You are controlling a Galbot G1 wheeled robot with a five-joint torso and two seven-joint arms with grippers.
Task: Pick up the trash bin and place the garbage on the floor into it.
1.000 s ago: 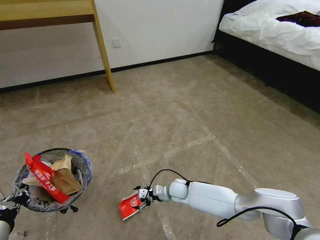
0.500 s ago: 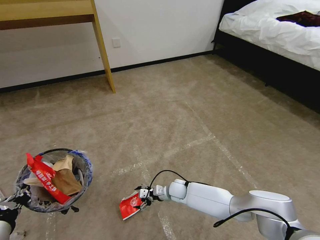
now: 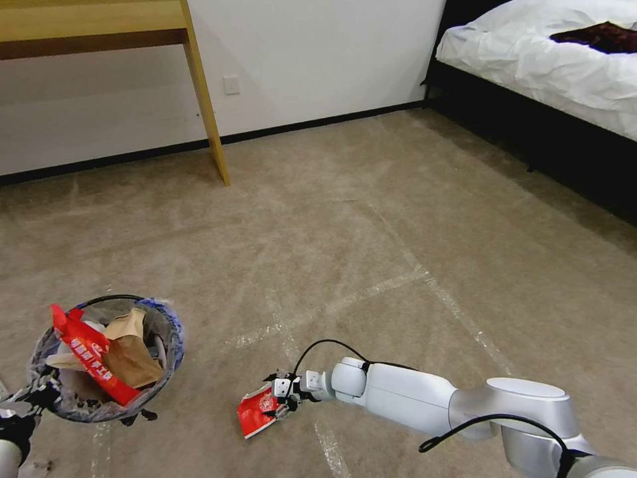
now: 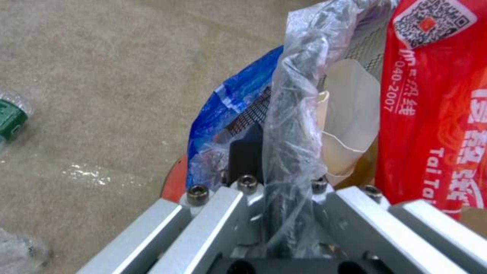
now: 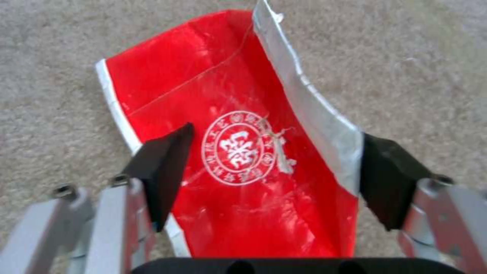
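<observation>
On short-pile carpet [image 3: 371,252], right hand [image 5: 274,179] straddles glossy red wrapper [image 5: 228,152]

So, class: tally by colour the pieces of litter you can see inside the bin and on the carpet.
Red wrappers: 2, bin and carpet
Brown paper: 1
White cup: 1
Green-labelled bottle: 1
Total: 5

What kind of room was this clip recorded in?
Most likely a bedroom, perhaps a hotel room. A bed with rumpled white bedding on a dark frame stands at the right, a light wooden desk sits against the white wall, and beige short-pile carpet covers the floor.
</observation>
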